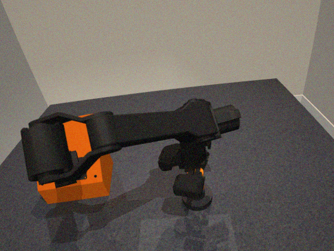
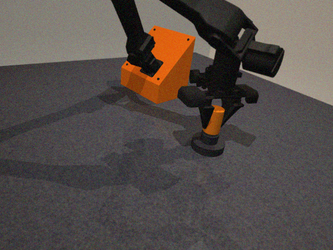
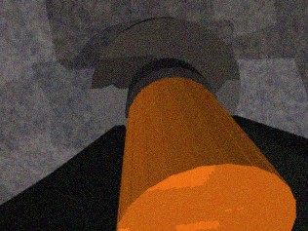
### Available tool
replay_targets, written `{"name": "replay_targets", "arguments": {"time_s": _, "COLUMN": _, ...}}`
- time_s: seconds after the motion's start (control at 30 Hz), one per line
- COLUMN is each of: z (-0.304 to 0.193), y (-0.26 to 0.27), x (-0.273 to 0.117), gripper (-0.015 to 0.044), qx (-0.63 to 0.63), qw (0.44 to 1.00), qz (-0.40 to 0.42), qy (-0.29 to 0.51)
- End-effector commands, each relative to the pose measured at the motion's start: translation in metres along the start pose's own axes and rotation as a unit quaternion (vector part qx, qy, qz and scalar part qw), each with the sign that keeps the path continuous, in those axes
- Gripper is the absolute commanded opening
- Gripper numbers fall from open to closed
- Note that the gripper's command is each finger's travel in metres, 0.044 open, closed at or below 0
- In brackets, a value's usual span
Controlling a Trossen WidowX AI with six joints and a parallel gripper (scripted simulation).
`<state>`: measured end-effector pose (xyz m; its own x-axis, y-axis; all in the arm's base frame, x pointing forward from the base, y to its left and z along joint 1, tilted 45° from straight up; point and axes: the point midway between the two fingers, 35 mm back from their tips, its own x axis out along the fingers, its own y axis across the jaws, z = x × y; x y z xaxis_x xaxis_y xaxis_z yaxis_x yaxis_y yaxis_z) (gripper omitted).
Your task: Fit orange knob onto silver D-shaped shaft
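The orange knob (image 1: 201, 171) (image 2: 215, 121) (image 3: 180, 121) is a tall cylinder, leaning slightly in the exterior view. My gripper (image 2: 213, 126) (image 3: 176, 131) is shut on its sides. The dark round pedestal (image 1: 207, 201) (image 2: 207, 150) (image 3: 195, 40) is below, a wide disc with a narrower raised collar (image 2: 209, 138). The knob's lower end is at the top of the collar, with no clear gap in the exterior view, and above the wide disc. The silver shaft and the hole underneath the knob are hidden. In the top view the gripper covers most of the knob.
The orange wedge-shaped block (image 1: 105, 175) (image 2: 172, 59) stands by the arm's base, behind the pedestal in the exterior view. The arm reaches over from it. Arm shadows fall across the dark table (image 1: 270, 175) (image 2: 107, 215). Pale walls stand behind.
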<state>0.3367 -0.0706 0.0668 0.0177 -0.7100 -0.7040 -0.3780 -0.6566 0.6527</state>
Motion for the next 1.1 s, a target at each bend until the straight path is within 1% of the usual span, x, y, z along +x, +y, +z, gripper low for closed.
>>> {"name": "replay_targets", "arguments": {"time_s": 0.0, "z": 0.0021, "y": -0.0021, "x": 0.0038, "gripper": 0.0, "qx": 0.016, "qw": 1.0, "qz": -0.003, "qy": -0.003}}
{"name": "replay_targets", "arguments": {"time_s": 0.7, "z": 0.0032, "y": -0.0023, "x": 0.0005, "gripper": 0.0, "qx": -0.047, "qw": 0.999, "qz": -0.004, "qy": -0.003}}
{"name": "replay_targets", "arguments": {"time_s": 1.07, "z": 0.0024, "y": -0.0023, "x": 0.0007, "gripper": 0.0, "qx": -0.017, "qw": 1.0, "qz": -0.004, "qy": -0.003}}
